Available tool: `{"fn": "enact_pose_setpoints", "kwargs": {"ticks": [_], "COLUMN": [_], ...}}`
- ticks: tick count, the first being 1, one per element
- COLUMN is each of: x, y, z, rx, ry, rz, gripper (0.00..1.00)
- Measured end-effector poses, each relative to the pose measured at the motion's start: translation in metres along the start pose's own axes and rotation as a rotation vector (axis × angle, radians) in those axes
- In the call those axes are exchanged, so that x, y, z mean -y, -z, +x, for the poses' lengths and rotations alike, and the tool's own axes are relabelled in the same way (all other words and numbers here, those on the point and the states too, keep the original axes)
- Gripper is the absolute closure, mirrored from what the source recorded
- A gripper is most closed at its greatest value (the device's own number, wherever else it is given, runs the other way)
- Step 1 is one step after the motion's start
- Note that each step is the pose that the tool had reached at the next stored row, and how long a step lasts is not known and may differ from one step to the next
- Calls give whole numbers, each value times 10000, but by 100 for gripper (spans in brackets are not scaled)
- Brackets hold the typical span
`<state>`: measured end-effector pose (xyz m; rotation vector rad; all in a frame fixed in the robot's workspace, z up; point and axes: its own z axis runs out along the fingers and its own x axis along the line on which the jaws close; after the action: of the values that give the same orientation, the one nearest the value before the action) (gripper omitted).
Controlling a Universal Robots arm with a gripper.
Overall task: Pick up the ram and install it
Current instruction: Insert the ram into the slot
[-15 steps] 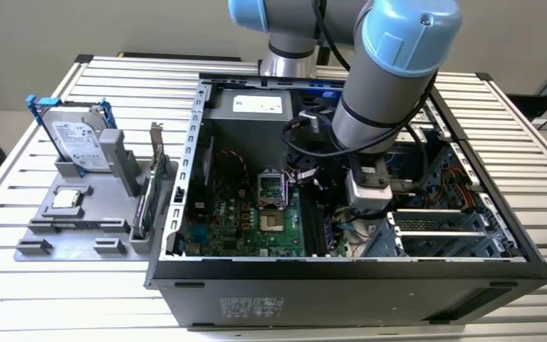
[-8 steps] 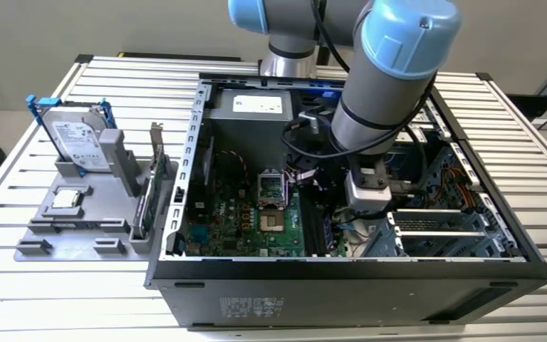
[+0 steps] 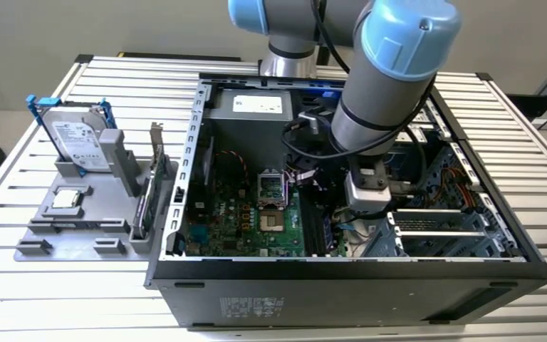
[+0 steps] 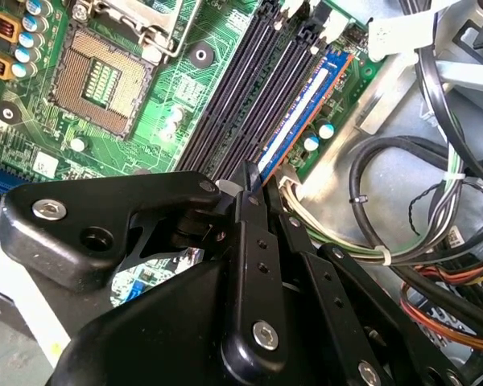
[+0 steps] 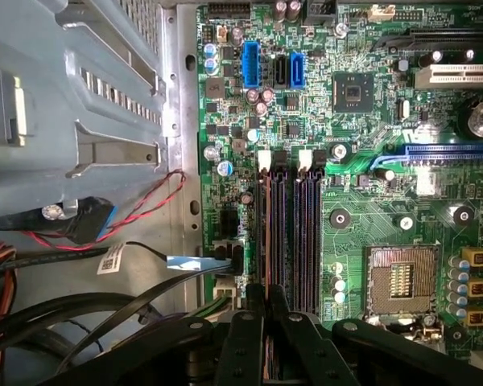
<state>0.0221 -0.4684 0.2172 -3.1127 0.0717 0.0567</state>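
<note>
My hand (image 4: 249,186) is down inside the open computer case (image 3: 350,274), and its two black fingers (image 4: 253,241) are pressed close together, clamped on the end of the ram (image 4: 302,112). In the second wrist view the ram runs away from my fingertips as a thin stick seen edge-on, with a blue and white strip along it, lying along the outermost of the black memory slots (image 4: 245,88) at the edge of the green motherboard (image 4: 145,145). I cannot tell whether it is fully seated in that slot. In the first wrist view my fingers (image 5: 258,322) meet right at the near end of those slots (image 5: 290,233), whose white latches (image 5: 265,161) show at the far end. The square processor socket (image 5: 402,277) sits just beside the slots. Loose black cables (image 4: 402,185) curl next to the board on the side of my hand. In the exterior view my arm (image 3: 387,85) reaches down into the case, which lies on its side on the slatted table (image 3: 26,285). On the exterior view's left, right beside the case, a grey holder (image 3: 74,214) carries a silver hard drive (image 3: 74,139) with blue rails, standing upright.
</note>
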Motion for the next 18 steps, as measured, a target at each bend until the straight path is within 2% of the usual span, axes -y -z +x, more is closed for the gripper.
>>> {"fn": "enact_pose_setpoints", "kwargs": {"ticks": [5, 6, 18], "x": [0, 1, 2], "y": [25, 30, 91], "z": [-1, -1, -3], "rx": [1, 1, 1], "ry": [-1, 0, 0], "rz": [-1, 0, 0], "gripper": [100, 0, 0]}}
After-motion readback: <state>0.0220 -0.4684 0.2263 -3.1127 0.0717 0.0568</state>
